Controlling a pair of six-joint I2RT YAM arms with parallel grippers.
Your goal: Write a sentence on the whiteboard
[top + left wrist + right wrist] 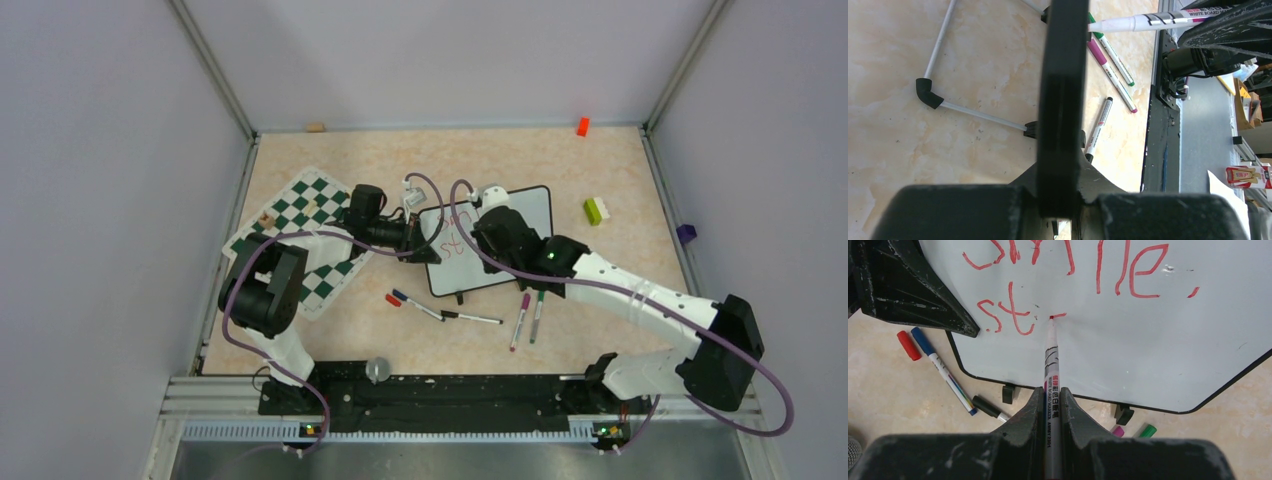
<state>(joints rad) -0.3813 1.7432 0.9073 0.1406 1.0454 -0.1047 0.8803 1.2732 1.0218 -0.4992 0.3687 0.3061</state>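
Whiteboard [1148, 355] propped on bench [898, 405] just ahead of right hand [1052, 402], edge clamped by left hand [415, 238]; with marker [1051, 355] pinched tight, tip beside second-line start "st", press lightly, stroking steadily clear of finished letters.

A glossy white rectangular whiteboard [1148, 350] with a thin black frame carries red handwritten lettering [1128, 270]. A slim white marker [1051, 365], printed in black and red at its tip, sits between the matt black fingers of the right pincer [1051, 392]. The surface [600, 300] is pale beige with soft marbling. A flat chess mat [320, 215] is checkered green and white. Loose items include a blue-capped white pen [923, 340], a red cap [908, 345], a magenta-capped pen [520, 320] and a green-capped pen [537, 318]. There is also an orange-red block [582, 126], a lime-green and white block [596, 210] and a purple block [686, 233]. The right arm [640, 295] is white and black.
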